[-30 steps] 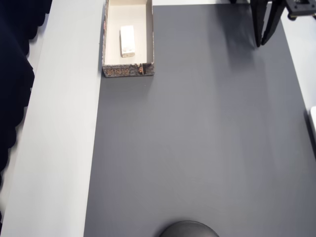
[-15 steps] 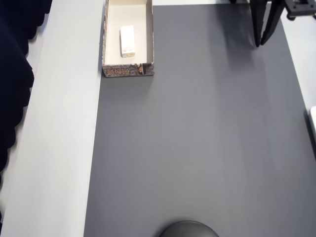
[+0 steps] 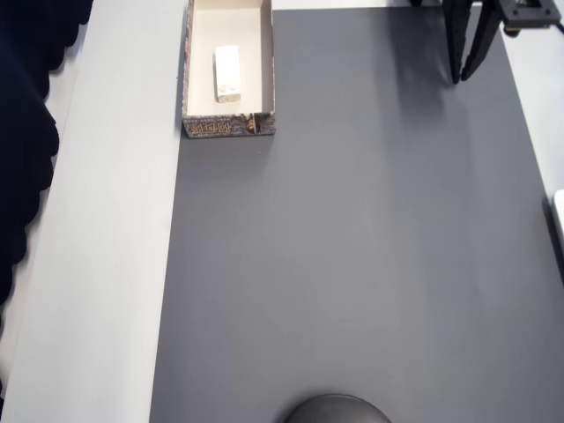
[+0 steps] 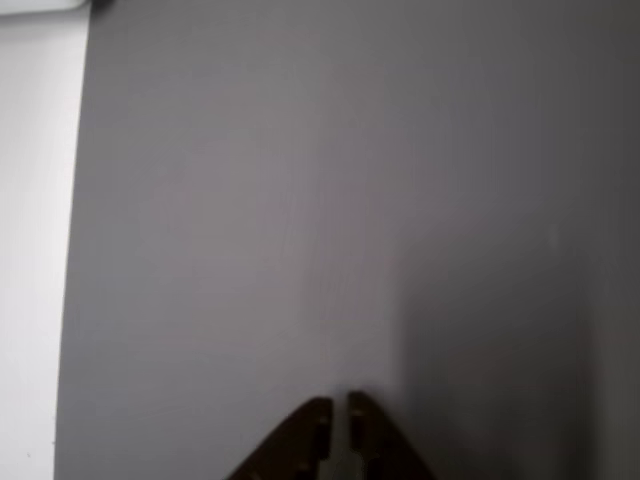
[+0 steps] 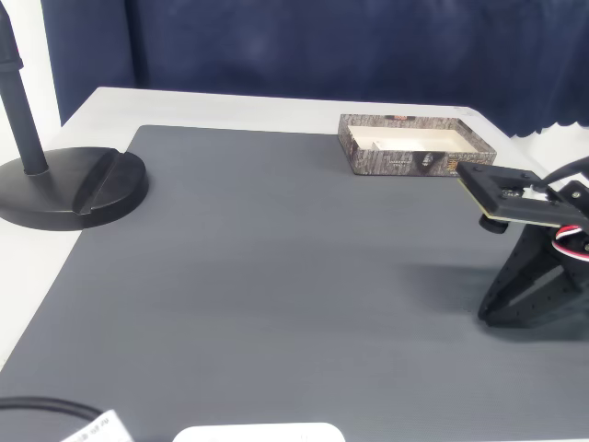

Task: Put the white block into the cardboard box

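Since the small white rectangular block (image 3: 227, 73) already lay inside the long patterned cardboard box (image 3: 228, 126) at upper left of the overhead view, the task appeared complete, while the black two-finger gripper (image 3: 463, 77), nearly closed and empty, hung at upper right.

Grey mat (image 5: 276, 267) on white table (image 5: 230, 106); black stand base (image 5: 69, 189) left.

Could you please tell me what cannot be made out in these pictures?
- Small white rectangular block: in the fixed view, the long patterned cardboard box's near wall hides it.
- The box's far end: cut by the overhead view's top edge.
- Black two-finger tool: bottom edge crops it in the wrist view.
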Robot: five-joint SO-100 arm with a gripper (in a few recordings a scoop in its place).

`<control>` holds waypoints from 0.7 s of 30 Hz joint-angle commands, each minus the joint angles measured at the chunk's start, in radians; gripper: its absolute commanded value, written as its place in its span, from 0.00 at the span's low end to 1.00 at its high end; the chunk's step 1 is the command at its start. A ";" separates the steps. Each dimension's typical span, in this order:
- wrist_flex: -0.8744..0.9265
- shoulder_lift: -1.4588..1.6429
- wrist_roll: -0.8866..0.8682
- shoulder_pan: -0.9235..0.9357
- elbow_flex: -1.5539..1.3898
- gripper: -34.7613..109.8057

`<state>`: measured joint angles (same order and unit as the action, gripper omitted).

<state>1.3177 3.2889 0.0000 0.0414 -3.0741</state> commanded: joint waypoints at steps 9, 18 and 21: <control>0.008 0.035 0.012 0.061 -0.018 0.23; 0.008 0.035 0.012 0.063 -0.018 0.23; 0.008 0.035 0.012 0.063 -0.018 0.23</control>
<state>1.3177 3.2889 0.0000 0.0982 -3.0741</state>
